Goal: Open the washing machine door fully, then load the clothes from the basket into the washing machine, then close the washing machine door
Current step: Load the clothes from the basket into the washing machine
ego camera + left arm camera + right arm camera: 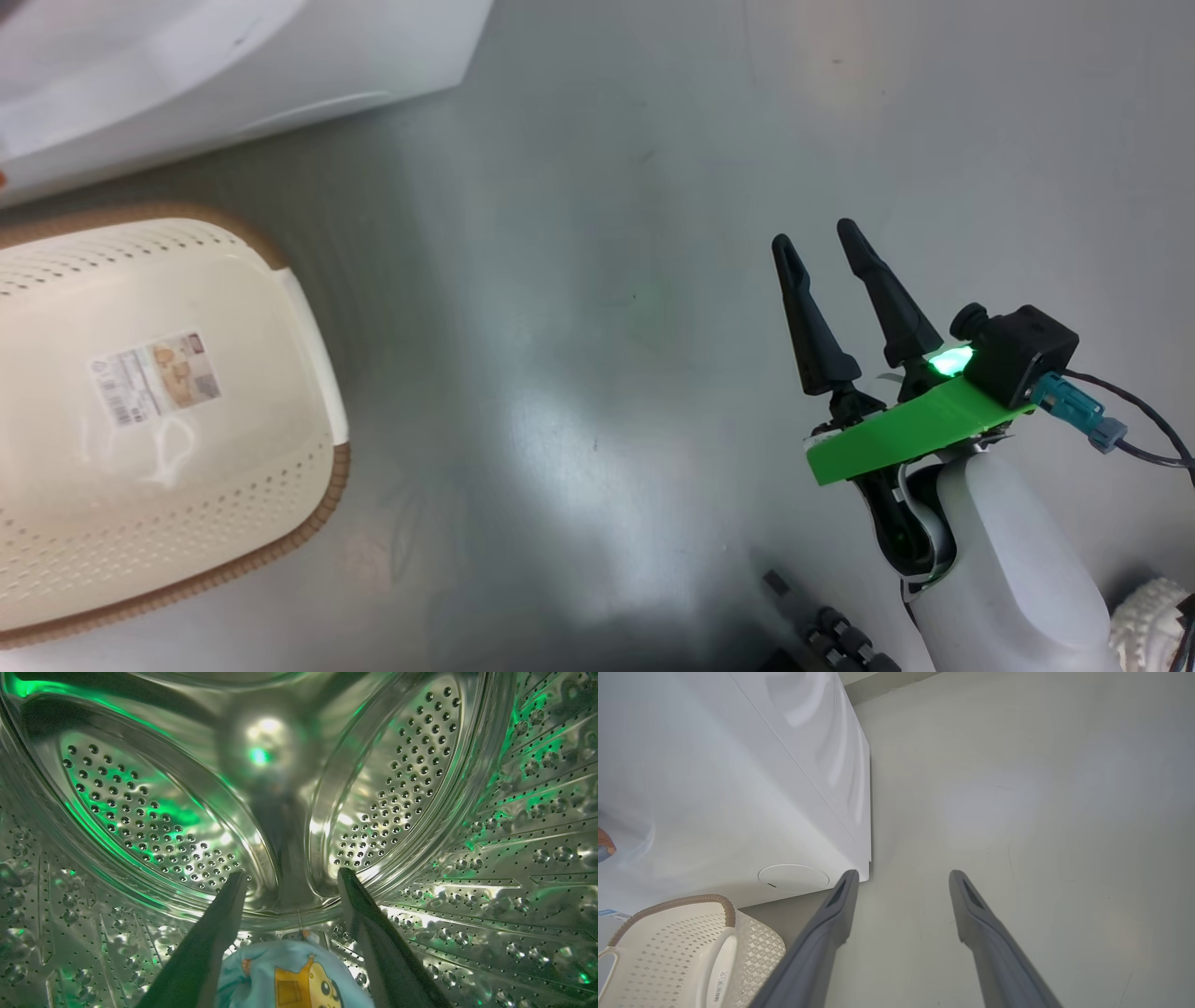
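The right gripper [817, 233] hangs with its two dark fingers spread and nothing between them, over bare grey floor [607, 233]. Well off to its left lies the basket [140, 523], upright, so that its labelled inside bottom faces the camera. Beyond the basket is a white corner of the washing machine [233, 75].

From the left wrist, the left gripper [289, 875] is deep inside the perforated steel drum [140, 812], fingers wide apart and closed on nothing. The clothes [289, 975], a blue bundle with an orange-and-black figure, lie low between the finger roots, close under the palm, resting on the drum wall. Whether the cloth touches either finger I cannot tell. Ahead of the tips is the drum's back wall.

From the right wrist, the open fingers point at floor. The machine's white front, with its round service cap [794, 878], stands to their left, and the basket lies lower left, near the left finger.

My judgement is that the load is not all in. The coming move turns on the bundle lying behind the left fingertips, so the left arm should back straight out along its finger axis without snagging cloth. The right arm is the nearer one to the basket.
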### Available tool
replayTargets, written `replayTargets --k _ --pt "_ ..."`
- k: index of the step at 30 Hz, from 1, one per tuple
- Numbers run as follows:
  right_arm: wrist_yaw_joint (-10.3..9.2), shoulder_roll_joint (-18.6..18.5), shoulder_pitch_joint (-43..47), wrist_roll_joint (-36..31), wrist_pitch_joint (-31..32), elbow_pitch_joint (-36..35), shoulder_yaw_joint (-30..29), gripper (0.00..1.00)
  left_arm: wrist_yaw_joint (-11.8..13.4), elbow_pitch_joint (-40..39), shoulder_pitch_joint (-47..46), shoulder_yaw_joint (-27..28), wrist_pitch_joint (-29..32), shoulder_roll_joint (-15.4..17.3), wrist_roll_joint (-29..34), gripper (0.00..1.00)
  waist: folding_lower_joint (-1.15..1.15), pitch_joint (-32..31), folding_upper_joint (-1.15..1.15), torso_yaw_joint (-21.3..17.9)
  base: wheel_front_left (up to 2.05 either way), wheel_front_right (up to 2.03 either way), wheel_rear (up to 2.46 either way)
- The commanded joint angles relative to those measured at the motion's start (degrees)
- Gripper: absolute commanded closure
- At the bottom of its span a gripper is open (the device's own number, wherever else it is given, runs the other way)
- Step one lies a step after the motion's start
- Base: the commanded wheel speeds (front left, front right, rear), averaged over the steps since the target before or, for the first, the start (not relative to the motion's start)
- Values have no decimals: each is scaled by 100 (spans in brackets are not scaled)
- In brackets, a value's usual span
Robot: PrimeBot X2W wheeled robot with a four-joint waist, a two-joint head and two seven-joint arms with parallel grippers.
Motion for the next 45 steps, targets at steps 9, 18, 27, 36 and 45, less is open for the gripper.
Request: replayTargets --k 9,18,27,36,45 --pt "9 12 310 -233 -68 -27 -65 0 -15 -555 851 -3 -287 142 -160 0 0 -435 0 366 0 0 0" --pt "9 12 379 -362 -68 -11 -115 0 138 -1404 1803 109 -479 24 -296 0 0 -610 0 503 0 0 0" --pt "9 12 420 -409 -68 -11 -144 0 425 -2455 2872 233 -524 -77 -402 0 0 -709 0 559 0 0 0" --pt "9 12 471 -419 -68 -19 -162 0 844 -3666 4124 490 -560 -193 -365 0 0 -783 0 594 0 0 0" --pt "9 12 483 -456 -68 -26 -164 0 1102 -4677 5403 950 -568 -538 -184 0 0 -824 0 627 0 0 0"
